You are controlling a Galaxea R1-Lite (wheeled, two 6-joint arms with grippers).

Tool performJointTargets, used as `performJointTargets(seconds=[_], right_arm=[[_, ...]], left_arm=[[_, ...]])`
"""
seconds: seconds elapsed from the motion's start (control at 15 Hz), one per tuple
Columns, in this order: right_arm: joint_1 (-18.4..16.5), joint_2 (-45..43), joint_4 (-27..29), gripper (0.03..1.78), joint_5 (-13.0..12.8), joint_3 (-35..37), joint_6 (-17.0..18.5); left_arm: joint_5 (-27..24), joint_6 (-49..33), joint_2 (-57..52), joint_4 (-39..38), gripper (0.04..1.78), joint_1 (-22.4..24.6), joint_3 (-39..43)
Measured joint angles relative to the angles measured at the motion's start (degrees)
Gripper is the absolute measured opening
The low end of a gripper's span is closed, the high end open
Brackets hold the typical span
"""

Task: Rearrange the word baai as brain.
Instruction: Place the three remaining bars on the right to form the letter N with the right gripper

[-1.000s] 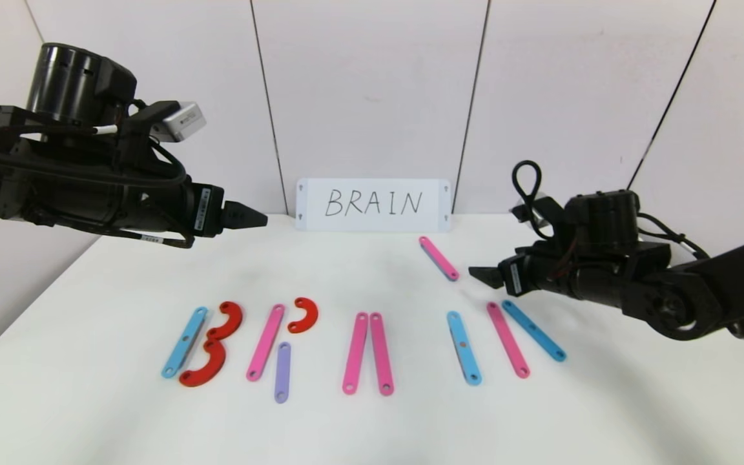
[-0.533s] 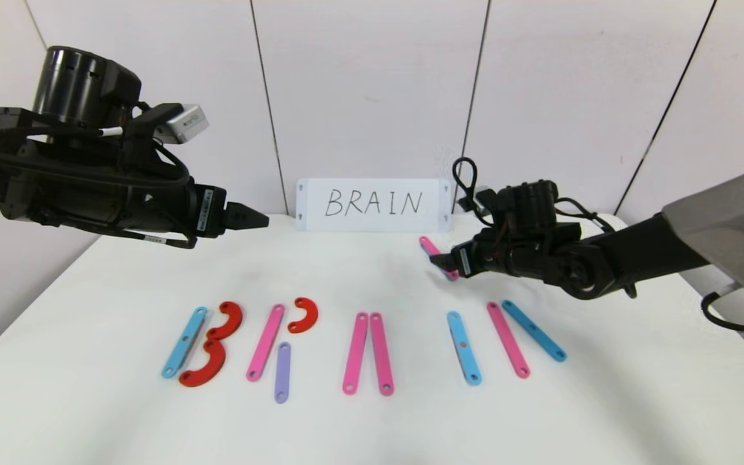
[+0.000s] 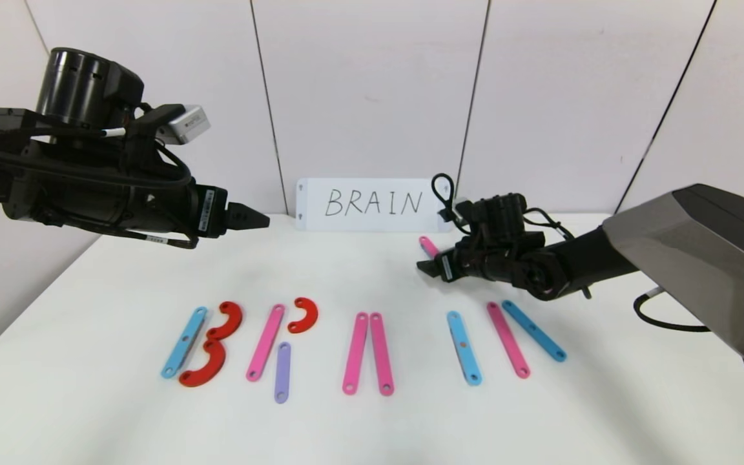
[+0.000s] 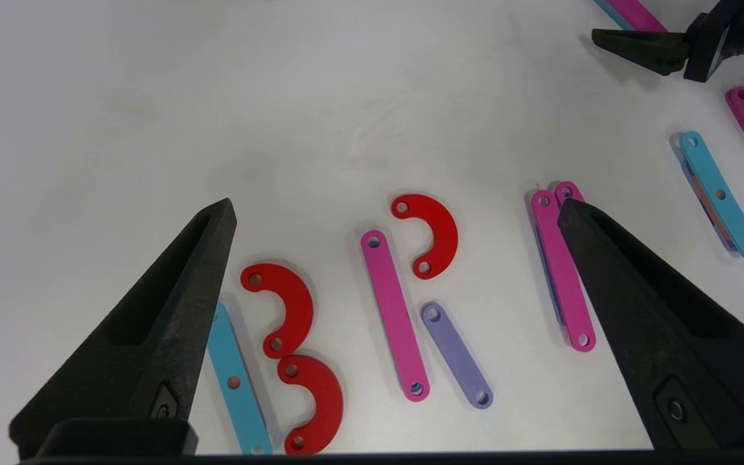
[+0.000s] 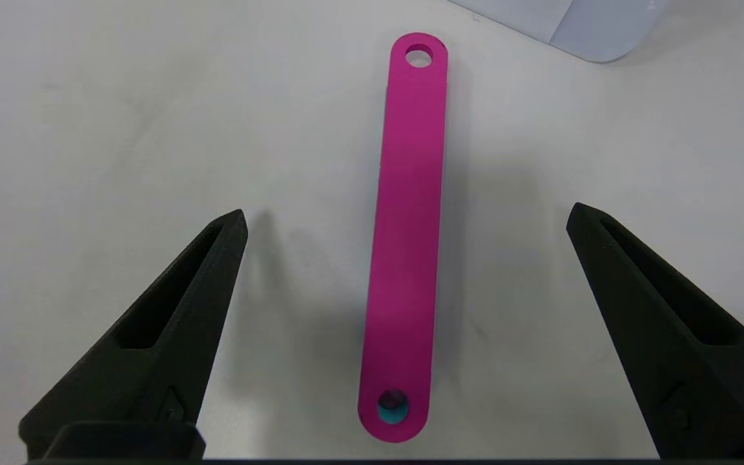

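Reaching across the back of the white counter in the head view, right hand low over a lone pink strip, only the strip's far end showing past the fingertips. Propped against the wall behind, a white card handwritten "BRAIN" in black. Nearer the front, the word laid out in a row: a light-blue strip with two red curves close beside it; a pink strip, one red curve and the short purple strip; two pink strips side by side; then light-blue, pink and light-blue strips. Held high over the counter's left rear, left hand, carrying nothing.

Seen from the left wrist: left hand spread wide and empty, well above the red curves, purple strip and paired pink strips; right hand farther off near the lone pink strip.

Seen from the right wrist: right hand spread wide, fingers straddling the lone pink strip without touching it, strip lying flat lengthwise between them, light blue showing through its near hole, a corner of the card beyond.
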Motion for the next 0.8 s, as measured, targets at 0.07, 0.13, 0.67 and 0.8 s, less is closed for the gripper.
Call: performJointTargets(seconds=[0.07, 0.13, 0.67, 0.8], right_arm=[[0.09, 0.52, -0.02, 1.69, -0.17, -0.28, 0.00], [0.17, 0.89, -0.05, 1.64, -0.20, -0.48, -0.02], [0.30, 1.57, -0.11, 0.45, -0.23, -0.94, 0.00], [0.30, 1.52, -0.18, 0.30, -0.22, -0.96, 0.00]], left_arm=[[-0.02, 0.00, 0.00, 0.00, 1.74, 0.02, 0.00], [0.00, 0.00, 0.00, 0.00, 1.74, 0.02, 0.00], [-0.02, 0.00, 0.00, 0.07, 1.74, 0.02, 0.09], [0.00, 0.00, 0.00, 0.07, 1.74, 0.02, 0.11]])
